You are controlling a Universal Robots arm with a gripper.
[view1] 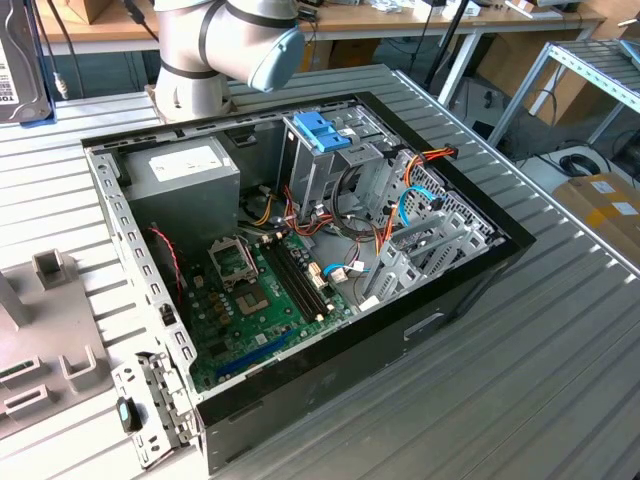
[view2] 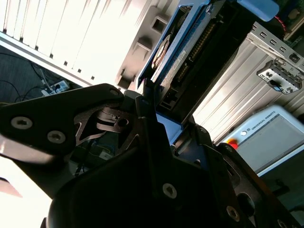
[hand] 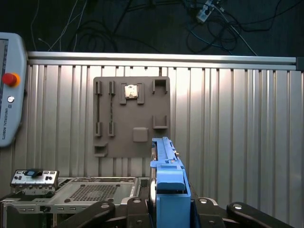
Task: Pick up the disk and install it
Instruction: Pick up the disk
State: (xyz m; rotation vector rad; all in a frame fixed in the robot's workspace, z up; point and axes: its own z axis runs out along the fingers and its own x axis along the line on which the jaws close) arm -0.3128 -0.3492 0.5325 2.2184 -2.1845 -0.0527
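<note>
Now, my gripper point(hand: 168, 208): jaws clamped on the blue-railed disk point(hand: 167, 159).
Computer case point(view1: 330, 385): open, motherboard point(view1: 250, 315) inside, drive cage point(view1: 330, 165) at twelve o'clock.

Beyond the open computer case point(view1: 400, 340), the robot arm point(view1: 225, 45) is cut off by the exterior view's upper edge. The disk point(view1: 18, 60) is cropped by that view's left edge to a grey-and-blue sliver. In the second wrist view, the dark housing of the gripper point(view2: 159, 111) hides the disk's near end, apparently clasped there. Near the case, a grey pendant point(hand: 9, 90) runs off frame in the first wrist view.
</note>
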